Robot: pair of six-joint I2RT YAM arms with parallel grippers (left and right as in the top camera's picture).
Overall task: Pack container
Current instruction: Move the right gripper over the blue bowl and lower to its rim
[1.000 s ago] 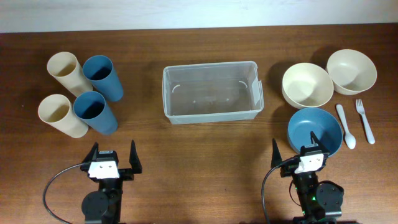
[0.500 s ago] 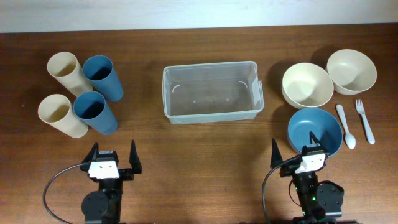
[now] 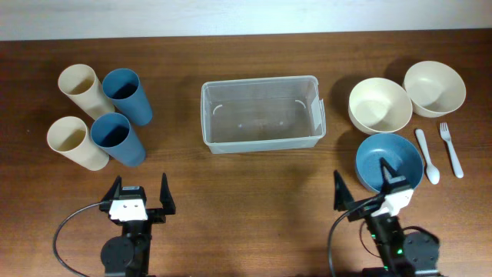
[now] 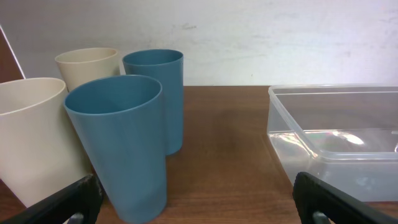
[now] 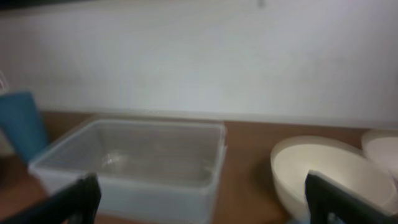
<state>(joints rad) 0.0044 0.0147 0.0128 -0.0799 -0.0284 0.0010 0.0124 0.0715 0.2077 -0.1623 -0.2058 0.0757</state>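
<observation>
Mid-surface, toward the far edge: the clear container (image 3: 261, 115), long side across, empty, well apart from everything else on the brown wooden surface (image 3: 254, 177). To its left, a tight cluster of four: far cream tumbler (image 3: 83, 88), far blue tumbler (image 3: 127, 94), near cream tumbler (image 3: 73, 141), near blue tumbler (image 3: 117, 138). To its right, left cream bowl (image 3: 380, 105) and right cream bowl (image 3: 434, 86) side by side, a blue bowl (image 3: 388, 158) just nearer, then a pale spoon (image 3: 427, 154) and pale fork (image 3: 451, 150) lying parallel beside it. At the near edge, left pincer (image 3: 140, 183) spread wide, gripping nothing, short of the tumblers. Right pincer (image 3: 362, 181) likewise spread wide and empty, one fingertip overlapping the blue bowl's near rim from above; impossible to tell whether touching it or merely over it. From the left wrist: only the finger ends of the left pincer (image 4: 196, 205) in the bottom corners; near blue tumbler (image 4: 118, 143) large in front, near cream tumbler (image 4: 31, 143) cut off by the left edge, far cream tumbler (image 4: 87, 65) mostly hidden behind those two, far blue tumbler (image 4: 158, 93) partly hidden; container (image 4: 339, 143) cut off at the right edge. From the right wrist: blurred throughout. Finger ends of the right pincer (image 5: 202, 205) dark in the bottom corners, container (image 5: 134, 158) hazy at left of centre, one blue tumbler (image 5: 22, 124) clipped by the left edge, unclear which of the two. Left cream bowl (image 5: 329, 171) cut off at the bottom, right cream bowl (image 5: 382, 146) only a sliver at the right edge.
</observation>
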